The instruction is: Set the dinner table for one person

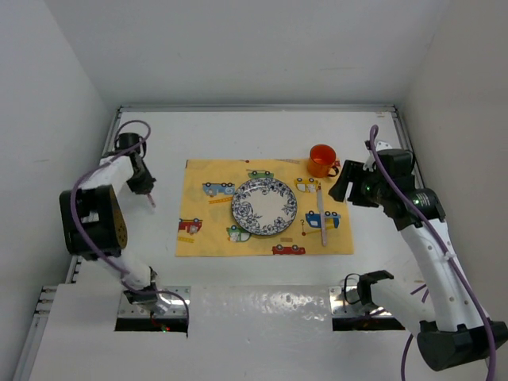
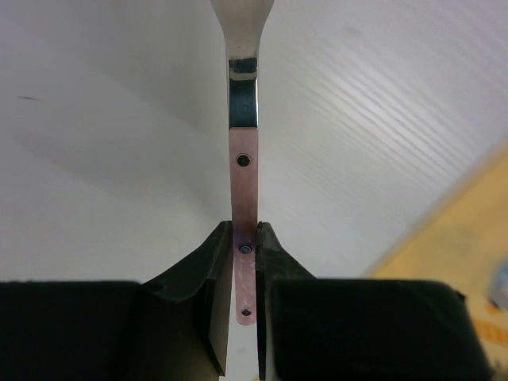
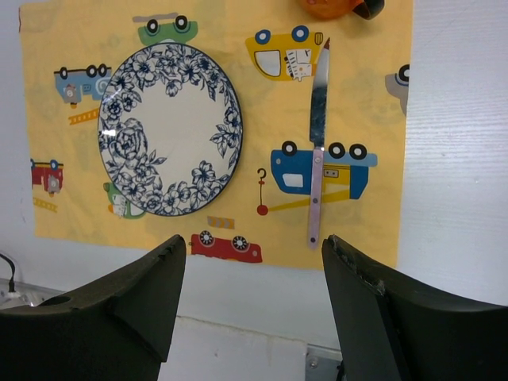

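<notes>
Plate (image 1: 264, 206), knife (image 1: 321, 210), mug (image 1: 321, 160), placemat (image 1: 210, 242), utensil (image 2: 244, 159) — one of each

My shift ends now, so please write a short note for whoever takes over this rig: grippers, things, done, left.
Left gripper: shut on the pink handle of a utensil, over the dinner table left of the placemat; fork or spoon, cannot tell.
Right gripper: open, empty, right of the placemat.
Done: plate in the placemat's middle, knife right of it, orange mug at the far right corner.
Left: probably lay the utensil on the placemat left of the plate.
</notes>
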Available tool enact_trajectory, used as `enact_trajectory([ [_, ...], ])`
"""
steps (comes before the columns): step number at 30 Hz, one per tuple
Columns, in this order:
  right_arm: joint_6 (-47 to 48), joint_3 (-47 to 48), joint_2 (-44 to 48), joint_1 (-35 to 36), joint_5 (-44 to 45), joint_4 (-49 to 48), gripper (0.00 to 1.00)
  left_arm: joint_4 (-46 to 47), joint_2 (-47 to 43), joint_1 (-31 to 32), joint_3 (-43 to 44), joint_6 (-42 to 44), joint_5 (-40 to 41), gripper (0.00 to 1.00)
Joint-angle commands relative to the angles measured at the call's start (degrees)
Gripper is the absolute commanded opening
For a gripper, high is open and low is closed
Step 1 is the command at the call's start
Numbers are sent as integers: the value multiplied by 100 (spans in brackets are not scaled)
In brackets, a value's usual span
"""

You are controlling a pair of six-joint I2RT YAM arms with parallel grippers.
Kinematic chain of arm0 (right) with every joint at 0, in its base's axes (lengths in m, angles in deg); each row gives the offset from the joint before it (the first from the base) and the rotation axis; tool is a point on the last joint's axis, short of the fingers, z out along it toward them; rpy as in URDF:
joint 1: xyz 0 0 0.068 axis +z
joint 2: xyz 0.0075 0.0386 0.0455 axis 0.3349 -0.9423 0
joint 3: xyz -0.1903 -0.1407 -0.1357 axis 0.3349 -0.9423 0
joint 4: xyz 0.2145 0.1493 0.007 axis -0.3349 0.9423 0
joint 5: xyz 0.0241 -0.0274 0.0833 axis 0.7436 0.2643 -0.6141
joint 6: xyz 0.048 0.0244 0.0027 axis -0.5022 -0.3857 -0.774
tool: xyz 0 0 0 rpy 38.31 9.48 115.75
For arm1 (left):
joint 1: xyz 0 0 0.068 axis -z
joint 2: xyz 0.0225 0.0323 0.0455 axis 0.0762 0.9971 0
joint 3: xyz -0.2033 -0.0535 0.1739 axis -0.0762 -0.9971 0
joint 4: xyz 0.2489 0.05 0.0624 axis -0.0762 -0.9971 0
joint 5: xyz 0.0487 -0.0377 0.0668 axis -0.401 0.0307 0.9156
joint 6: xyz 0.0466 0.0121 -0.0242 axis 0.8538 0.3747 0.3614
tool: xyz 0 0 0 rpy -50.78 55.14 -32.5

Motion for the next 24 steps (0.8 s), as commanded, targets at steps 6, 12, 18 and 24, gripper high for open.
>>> enact_trajectory([
  [6, 113, -115, 186, 27, 34, 33, 69, -271, -1882, 2370, -617, -271, -93, 0],
  [12, 131, -115, 204, 27, 51, 68, 69, 220, -2305, 3451, -1584, -1079, -234, 0],
  [18, 157, -168, 248, 79, 139, 130, 69, 529, -2121, 4480, -1866, -1730, 117, 0],
  [24, 157, -273, 335, 79, 148, 139, 69, 591, -2015, 4587, -2050, -1845, 285, 0],
])
